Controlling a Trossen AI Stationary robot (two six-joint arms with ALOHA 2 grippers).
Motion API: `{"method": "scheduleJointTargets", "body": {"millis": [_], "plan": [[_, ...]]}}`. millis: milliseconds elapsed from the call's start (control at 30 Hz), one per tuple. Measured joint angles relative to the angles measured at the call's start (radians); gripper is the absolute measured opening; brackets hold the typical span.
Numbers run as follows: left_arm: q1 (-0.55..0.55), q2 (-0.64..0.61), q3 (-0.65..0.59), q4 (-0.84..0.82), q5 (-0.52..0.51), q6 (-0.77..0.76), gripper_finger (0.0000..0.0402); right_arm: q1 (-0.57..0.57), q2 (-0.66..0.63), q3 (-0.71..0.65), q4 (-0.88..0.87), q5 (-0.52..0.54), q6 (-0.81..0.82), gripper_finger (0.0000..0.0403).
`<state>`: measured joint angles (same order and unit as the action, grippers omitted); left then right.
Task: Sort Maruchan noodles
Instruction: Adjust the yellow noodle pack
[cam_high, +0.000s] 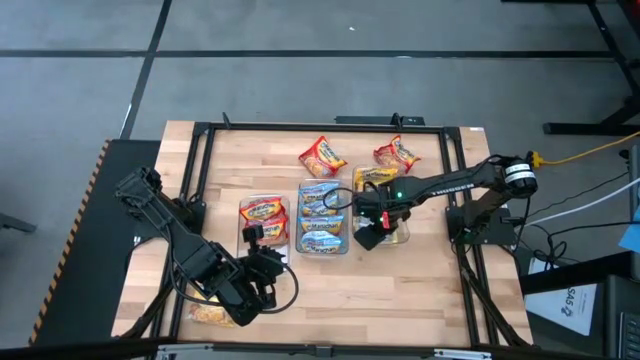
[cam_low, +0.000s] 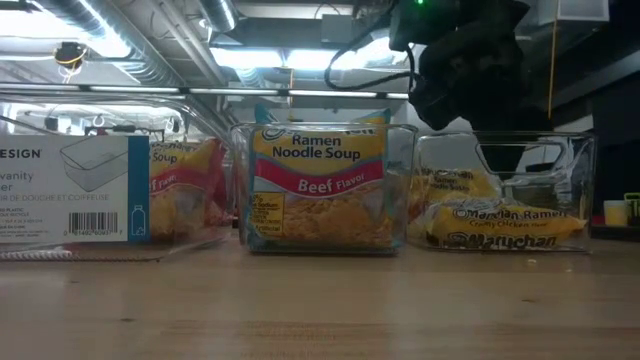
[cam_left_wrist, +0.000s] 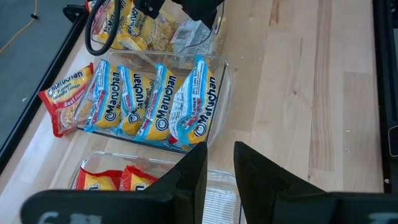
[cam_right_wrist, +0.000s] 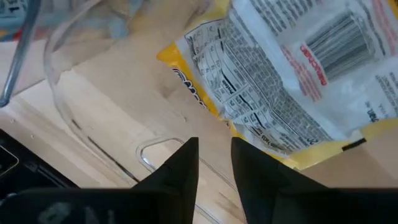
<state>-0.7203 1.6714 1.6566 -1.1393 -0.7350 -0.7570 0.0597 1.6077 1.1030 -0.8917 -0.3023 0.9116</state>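
The right gripper's (cam_right_wrist: 214, 163) fingers stand slightly parted and empty just above the yellow packet (cam_right_wrist: 292, 81), which lies face down in the right-hand bin (cam_low: 505, 190), long axis across the bin. Best lift straight clear before fetching another. The left gripper (cam_left_wrist: 219, 168) waits, narrowly parted and empty, near the middle bin (cam_left_wrist: 219, 81).

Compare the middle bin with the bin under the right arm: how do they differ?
The middle bin holds a row of blue Maruchan packets standing on edge; the right bin holds yellow packets lying flat. The middle bin looks full; the right bin has room left. The right end effector hangs over the right bin; nothing hangs over the middle one. Both are clear plastic.
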Motion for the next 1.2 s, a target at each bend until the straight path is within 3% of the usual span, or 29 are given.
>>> {"method": "scheduleJointTargets", "body": {"millis": [167, 400, 800, 900, 1067, 1200], "plan": [[-0.001, 0.0, 0.0, 0.001, 0.0, 0.0, 0.0073, 0.0, 0.019, -0.001, 0.0, 0.003, 0.025, 0.0097], [-0.003, 0.0, 0.0, 0.006, 0.0, 0.0, 0.0073, -0.001, 0.14, -0.002, 0.017, -0.053, 0.029, 0.0097], [-0.003, 0.0, 0.0, 0.007, 0.0, 0.0, 0.0073, -0.001, 0.158, 0.001, 0.023, -0.054, 0.023, 0.0095], [-0.003, 0.0, 0.0, 0.008, 0.0, 0.0, 0.0073, -0.001, 0.158, 0.0, 0.024, -0.052, 0.023, 0.0079], [-0.003, 0.0, 0.0, 0.008, 0.0, 0.0, 0.0073, -0.001, 0.159, 0.0, 0.03, -0.044, 0.002, 0.0016], [-0.003, 0.0, 0.0, 0.008, 0.0, 0.0, 0.0073, -0.001, 0.159, -0.001, 0.032, -0.048, -0.004, 0.0007]]}}
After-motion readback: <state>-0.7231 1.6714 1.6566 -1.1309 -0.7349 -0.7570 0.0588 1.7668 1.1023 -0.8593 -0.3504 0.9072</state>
